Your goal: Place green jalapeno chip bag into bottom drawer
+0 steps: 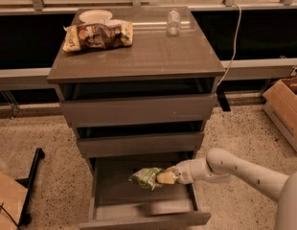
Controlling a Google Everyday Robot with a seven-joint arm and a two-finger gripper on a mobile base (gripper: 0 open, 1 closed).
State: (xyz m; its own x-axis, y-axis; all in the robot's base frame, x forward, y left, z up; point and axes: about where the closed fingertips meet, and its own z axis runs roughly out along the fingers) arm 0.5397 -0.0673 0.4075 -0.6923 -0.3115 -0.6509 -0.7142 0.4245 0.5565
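The green jalapeno chip bag point(146, 177) is small, light green and white, and wrinkly. My gripper point(164, 177) is shut on its right end and holds it inside the open bottom drawer point(143, 219), low over the drawer's floor near the middle. My white arm reaches in from the lower right. The bottom drawer is pulled out wide below the two shallower drawers of the grey-brown cabinet point(136, 109).
On the cabinet top lie a larger brown-and-yellow chip bag point(98, 35), a white bowl point(95, 16) and a clear glass jar point(173, 22). A cardboard box point(285, 107) stands at the right. A black stand foot point(31, 186) is at the left.
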